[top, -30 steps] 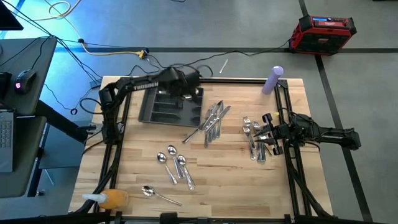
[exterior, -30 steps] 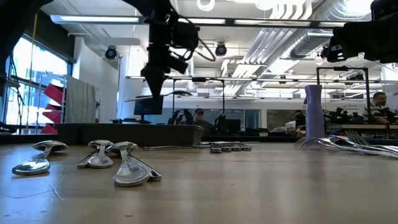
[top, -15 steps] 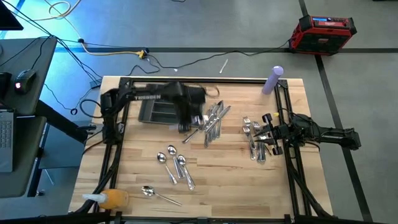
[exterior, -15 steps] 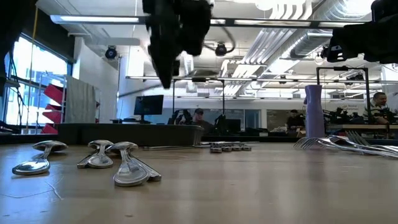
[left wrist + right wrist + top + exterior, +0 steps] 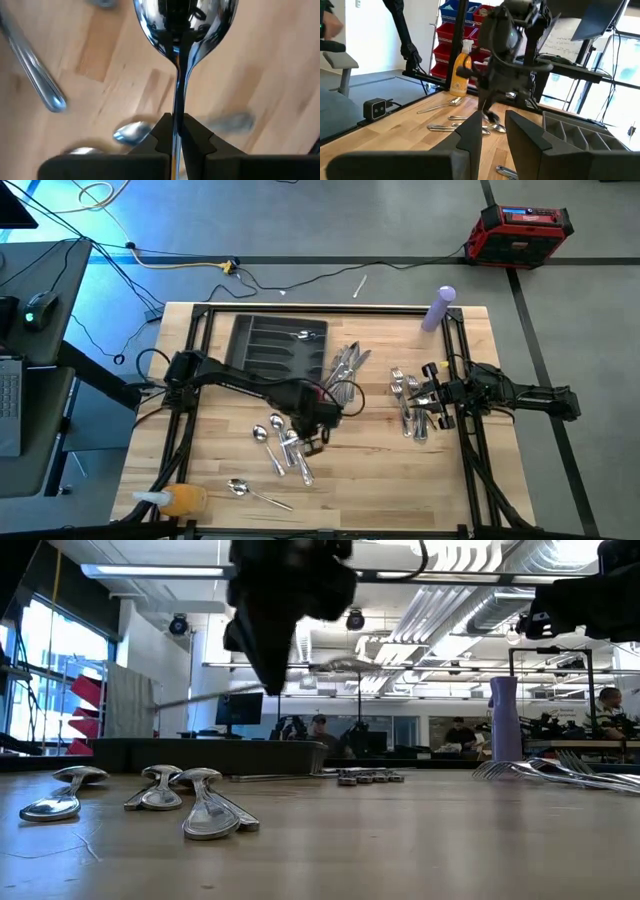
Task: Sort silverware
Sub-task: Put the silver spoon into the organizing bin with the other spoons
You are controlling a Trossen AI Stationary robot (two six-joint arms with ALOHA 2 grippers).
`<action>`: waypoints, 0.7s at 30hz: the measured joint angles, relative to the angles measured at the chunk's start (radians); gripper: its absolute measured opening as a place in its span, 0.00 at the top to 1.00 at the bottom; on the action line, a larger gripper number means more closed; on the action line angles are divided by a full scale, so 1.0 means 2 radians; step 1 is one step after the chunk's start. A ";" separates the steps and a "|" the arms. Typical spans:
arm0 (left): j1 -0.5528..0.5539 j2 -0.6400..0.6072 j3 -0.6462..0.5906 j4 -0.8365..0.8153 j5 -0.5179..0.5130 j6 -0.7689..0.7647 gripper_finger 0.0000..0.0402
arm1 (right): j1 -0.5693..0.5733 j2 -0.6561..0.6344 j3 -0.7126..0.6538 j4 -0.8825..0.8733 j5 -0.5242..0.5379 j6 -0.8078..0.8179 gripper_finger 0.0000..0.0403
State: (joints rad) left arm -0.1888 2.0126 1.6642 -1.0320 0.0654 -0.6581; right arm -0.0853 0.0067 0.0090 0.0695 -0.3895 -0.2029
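left gripper (image 5: 176, 131) above table, clamping spoon (image 5: 184, 20)

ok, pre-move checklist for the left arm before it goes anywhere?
1. Grip: left gripper shut on the held spoon at its handle, bowl pointing forward. Ok.
2. Height: in the low view it hangs well above the table. Ok.
3. Loose spoons lie directly under it; lift before travelling. Not ok for a low sweep.
4. Tray: nothing over it. Ok.
5. Right gripper: open, parked over the forks, off the path. Ok.
6. Which compartment takes spoons: cannot tell.
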 joint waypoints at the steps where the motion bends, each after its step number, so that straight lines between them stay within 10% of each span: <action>1: 0.000 0.003 0.000 0.010 -0.001 -0.021 1.00 | 0.000 0.000 0.000 0.001 0.000 -0.004 0.82; 12: 0.000 0.072 0.000 0.057 0.058 0.017 0.98 | 0.000 0.000 0.000 0.005 0.000 -0.022 0.82; 21: -0.001 0.080 -0.001 0.050 0.088 0.064 0.70 | 0.000 0.000 0.000 0.004 0.001 -0.025 0.82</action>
State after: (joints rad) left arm -0.1905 2.1729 1.6630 -0.9314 0.2408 -0.5303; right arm -0.0853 0.0063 0.0091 0.0780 -0.3882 -0.2523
